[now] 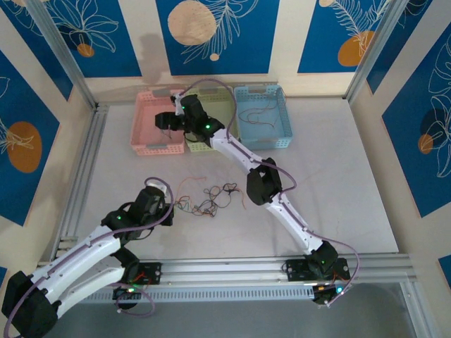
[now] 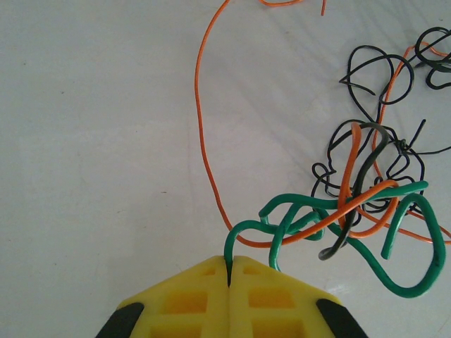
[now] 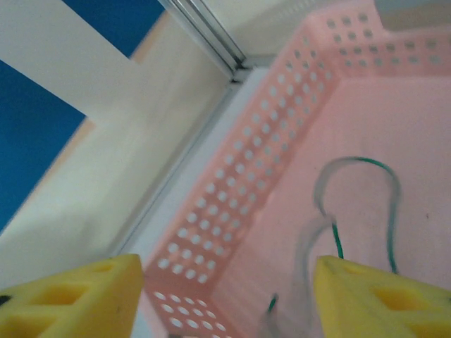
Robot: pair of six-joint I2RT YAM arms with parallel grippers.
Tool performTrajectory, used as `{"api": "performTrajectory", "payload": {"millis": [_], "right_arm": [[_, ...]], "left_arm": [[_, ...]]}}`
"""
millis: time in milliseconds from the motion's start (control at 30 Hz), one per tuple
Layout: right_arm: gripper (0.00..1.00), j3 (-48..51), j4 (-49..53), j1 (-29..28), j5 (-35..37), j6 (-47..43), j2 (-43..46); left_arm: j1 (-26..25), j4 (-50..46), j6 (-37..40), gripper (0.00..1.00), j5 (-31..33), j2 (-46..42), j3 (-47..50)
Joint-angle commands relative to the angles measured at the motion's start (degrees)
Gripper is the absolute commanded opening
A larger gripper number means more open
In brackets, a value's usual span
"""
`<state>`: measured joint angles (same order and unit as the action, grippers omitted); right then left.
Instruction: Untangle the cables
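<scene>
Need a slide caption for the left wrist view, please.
Left pincer shut on a green cable that runs into a knot of orange and black cables.

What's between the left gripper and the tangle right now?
Left wrist view: a green cable, pinched in the left gripper's shut jaws, bridges that stretch and loops into the orange-and-black tangle. Bare table lies beneath it.

Pink basket [image 1: 146, 135], blue basket [image 1: 279, 135], table [image 1: 345, 197]
</scene>
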<state>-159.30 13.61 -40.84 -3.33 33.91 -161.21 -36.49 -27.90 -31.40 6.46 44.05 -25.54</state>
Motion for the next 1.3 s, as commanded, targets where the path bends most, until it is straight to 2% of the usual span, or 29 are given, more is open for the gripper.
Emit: {"api": "performTrajectory", "payload": {"millis": [0, 133, 233, 333, 500, 600, 733, 833, 967, 1200, 1267], "right_arm": [[0.68, 1.6, -4.2, 1.4, -2.9, -0.6, 6.8], [0.63, 8.2, -0.6, 3.0, -6.8, -0.5, 15.2], [0.61, 17.0, 2.9, 3.3, -7.6, -2.7, 24.8], [0.59, 33.9, 0.0, 3.5, -6.4, -4.6, 37.6], [0.57, 66.6, -12.7, 5.0, -5.4, -5.1, 59.8], [0.56, 80.1, -12.7, 5.2, -2.0, -7.7, 69.8], [0.55, 92.6, -8.1, 5.2, 2.5, -8.2, 78.5], [0.55, 100.1, -6.7, 6.2, 4.1, -3.7, 81.3], [0.52, 105.5, -6.5, 7.8, 0.2, 3.2, 78.4], [0.50, 100.5, -0.3, 7.3, -5.7, 6.7, 66.1], [0.53, 99.0, 0.6, 7.1, -7.1, 6.9, 64.0]], "left_arm": [[0.0, 0.6, 0.4, 0.00, -0.5, 0.1, 0.5], [-0.1, 0.6, 0.4, 0.00, -0.6, 0.1, 0.5], [0.0, 0.7, 0.4, 0.00, -0.6, -0.3, 0.6], [-0.2, 0.7, 0.4, 0.00, -0.5, -0.3, 0.6], [-0.1, 0.7, 0.5, 0.00, -0.6, -0.4, 0.6], [-0.1, 0.8, 0.5, 0.00, -0.6, -0.4, 0.6], [-0.1, 0.9, 0.5, 0.00, -0.8, -0.2, 0.6], [-0.1, 1.0, 0.4, 0.00, -0.7, 0.3, 0.5], [-0.2, 1.0, 0.5, 0.00, -0.6, 1.6, 0.1], [-0.1, 0.9, 0.3, 0.00, -0.1, 1.9, 0.0], [-0.1, 0.8, 0.2, 0.00, 0.0, 1.9, 0.0]]}}
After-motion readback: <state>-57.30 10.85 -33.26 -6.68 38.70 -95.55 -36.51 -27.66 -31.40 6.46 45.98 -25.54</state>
